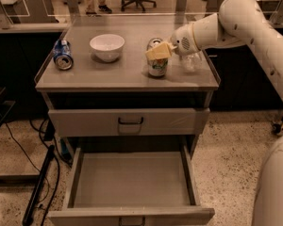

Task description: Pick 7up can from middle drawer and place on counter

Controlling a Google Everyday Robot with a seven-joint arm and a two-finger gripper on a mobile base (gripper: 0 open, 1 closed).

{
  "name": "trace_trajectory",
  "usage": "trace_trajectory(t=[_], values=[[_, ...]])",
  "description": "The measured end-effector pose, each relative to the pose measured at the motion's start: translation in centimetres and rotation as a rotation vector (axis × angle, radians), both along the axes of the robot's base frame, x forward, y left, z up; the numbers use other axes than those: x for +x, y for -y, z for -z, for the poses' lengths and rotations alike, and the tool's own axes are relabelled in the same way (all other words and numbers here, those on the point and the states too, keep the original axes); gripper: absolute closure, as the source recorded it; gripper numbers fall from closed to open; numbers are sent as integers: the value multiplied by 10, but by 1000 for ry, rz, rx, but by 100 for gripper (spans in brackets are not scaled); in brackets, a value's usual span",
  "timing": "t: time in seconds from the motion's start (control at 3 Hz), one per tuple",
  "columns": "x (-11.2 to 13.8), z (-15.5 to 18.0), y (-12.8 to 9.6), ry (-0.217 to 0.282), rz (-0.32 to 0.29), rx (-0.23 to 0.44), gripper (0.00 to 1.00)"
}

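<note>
The 7up can (157, 68) stands upright on the counter (108, 75), right of centre, its base on the surface. My gripper (158, 51) reaches in from the right on the white arm, and its yellowish fingers are shut on the can's upper part, with the silver top showing just behind them. Below, the middle drawer (73, 179) is pulled out toward the camera, and its flat grey floor is bare.
A white bowl (107, 46) sits on the counter left of the can, and a blue can (62, 55) lies at the far left. A clear cup (191, 62) stands just right of the 7up can, under the arm. The upper drawer front (129, 122) is closed. Cables run along the floor at left.
</note>
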State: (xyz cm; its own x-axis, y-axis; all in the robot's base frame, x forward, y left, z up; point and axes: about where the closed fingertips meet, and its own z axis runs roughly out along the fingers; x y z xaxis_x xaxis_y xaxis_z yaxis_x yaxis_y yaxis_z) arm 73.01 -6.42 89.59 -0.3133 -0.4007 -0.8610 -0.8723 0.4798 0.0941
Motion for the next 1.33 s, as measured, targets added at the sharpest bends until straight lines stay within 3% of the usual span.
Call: trace_trajectory(t=[0.67,1.33], values=[[0,5,-1,-6,-26,29,100],[0,5,-1,-6,-27,29,50]])
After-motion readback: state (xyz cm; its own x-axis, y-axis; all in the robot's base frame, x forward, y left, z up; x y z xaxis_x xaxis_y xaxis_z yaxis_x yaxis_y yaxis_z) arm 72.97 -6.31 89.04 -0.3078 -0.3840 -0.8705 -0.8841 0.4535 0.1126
